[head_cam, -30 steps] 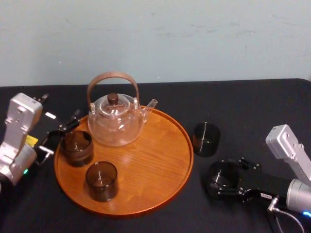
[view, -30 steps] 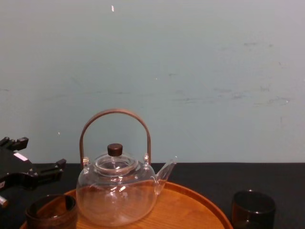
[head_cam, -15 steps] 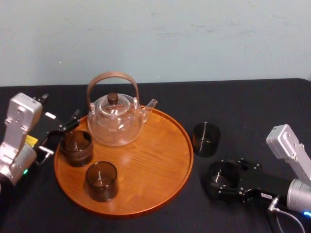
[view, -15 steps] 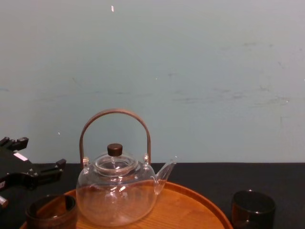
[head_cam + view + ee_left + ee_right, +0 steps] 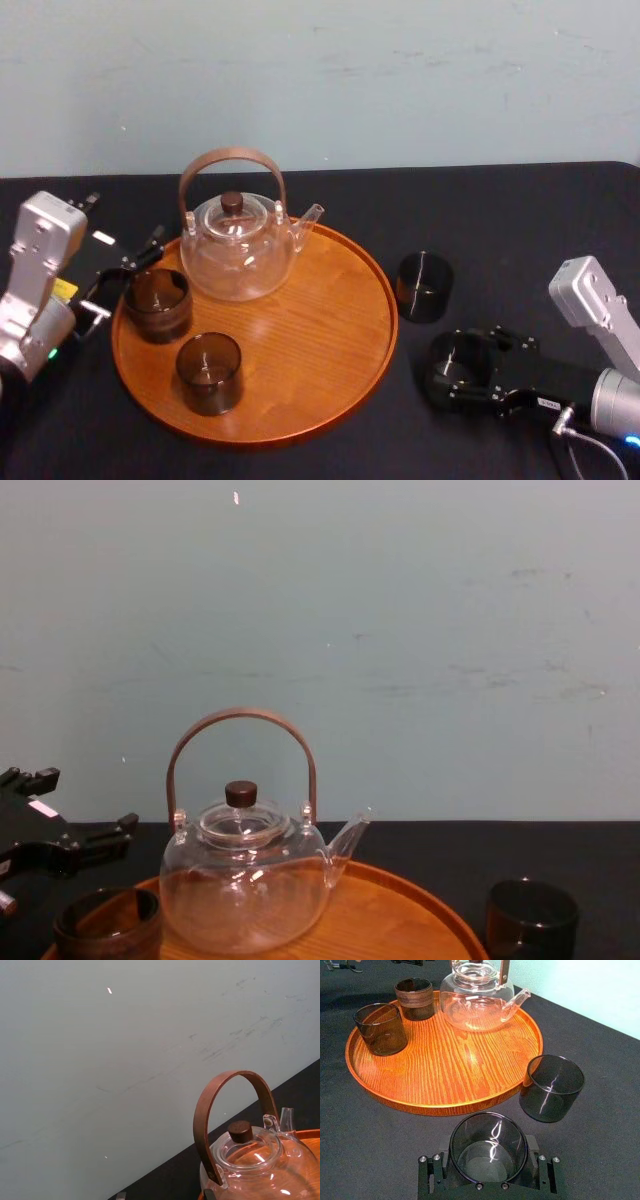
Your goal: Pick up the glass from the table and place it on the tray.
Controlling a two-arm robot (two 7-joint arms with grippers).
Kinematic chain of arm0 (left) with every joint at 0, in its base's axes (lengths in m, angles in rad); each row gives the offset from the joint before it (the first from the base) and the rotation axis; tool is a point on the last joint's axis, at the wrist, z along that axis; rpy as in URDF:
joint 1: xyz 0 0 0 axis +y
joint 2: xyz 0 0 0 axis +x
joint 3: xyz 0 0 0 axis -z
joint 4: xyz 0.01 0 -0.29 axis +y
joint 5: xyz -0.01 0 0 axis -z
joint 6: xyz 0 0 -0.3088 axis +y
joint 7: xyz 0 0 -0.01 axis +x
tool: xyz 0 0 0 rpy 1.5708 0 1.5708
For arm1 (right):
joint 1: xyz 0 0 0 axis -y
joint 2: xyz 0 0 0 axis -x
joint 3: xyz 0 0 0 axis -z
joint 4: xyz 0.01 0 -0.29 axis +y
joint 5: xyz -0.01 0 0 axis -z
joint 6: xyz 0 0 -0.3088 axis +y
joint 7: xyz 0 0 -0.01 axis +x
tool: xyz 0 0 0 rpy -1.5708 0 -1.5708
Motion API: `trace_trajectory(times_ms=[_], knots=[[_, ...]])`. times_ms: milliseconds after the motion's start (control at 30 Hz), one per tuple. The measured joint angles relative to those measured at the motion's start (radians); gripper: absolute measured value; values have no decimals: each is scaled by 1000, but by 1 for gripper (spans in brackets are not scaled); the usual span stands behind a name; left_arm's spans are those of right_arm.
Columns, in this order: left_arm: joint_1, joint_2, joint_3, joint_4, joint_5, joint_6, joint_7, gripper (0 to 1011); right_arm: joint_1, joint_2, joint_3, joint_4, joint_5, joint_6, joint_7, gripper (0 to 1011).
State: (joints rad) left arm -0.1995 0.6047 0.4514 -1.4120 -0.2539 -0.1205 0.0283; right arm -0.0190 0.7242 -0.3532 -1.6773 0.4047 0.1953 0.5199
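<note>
Two black fingers of the right gripper press against opposite sides of a smoky glass tumbler, pinching it upright. The right wrist view looks down into its open mouth and shows that contact. The head view places the pair low over the black-clothed table, at its front right and apart from the tray. Whether the tumbler's base touches the cloth cannot be told.

Just beyond the gripper a second smoky tumbler stands free on the cloth, just beside the tray's right rim. The chest view catches it from the side at its lower right.

On the round wooden tray stand a clear glass teapot with an arched brown handle, a wood-banded cup and a third tumbler nearer the front.

At the tray's left edge the left gripper rests with its fingers spread, near the wood-banded cup. Its wrist view looks across the teapot's lid and handle to the pale wall.
</note>
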Motion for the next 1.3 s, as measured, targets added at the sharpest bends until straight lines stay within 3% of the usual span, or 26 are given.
trace_trajectory(times_ms=[333, 533, 833, 900, 1300], knots=[[0, 0, 0, 0, 0, 0, 0, 1001, 9, 10, 21, -15, 30, -33, 20, 902], [0, 0, 0, 0, 0, 0, 0, 1001, 44, 14, 23, -23, 45, -45, 40, 902], [0, 0, 0, 0, 0, 0, 0, 1001, 126, -18, -22, 4, 46, -72, 68, 902], [0, 0, 0, 0, 0, 0, 0, 1001, 156, -41, -48, 25, 43, -88, 80, 902], [0, 0, 0, 0, 0, 0, 0, 1001, 220, -108, -119, 88, 35, -139, 108, 902]])
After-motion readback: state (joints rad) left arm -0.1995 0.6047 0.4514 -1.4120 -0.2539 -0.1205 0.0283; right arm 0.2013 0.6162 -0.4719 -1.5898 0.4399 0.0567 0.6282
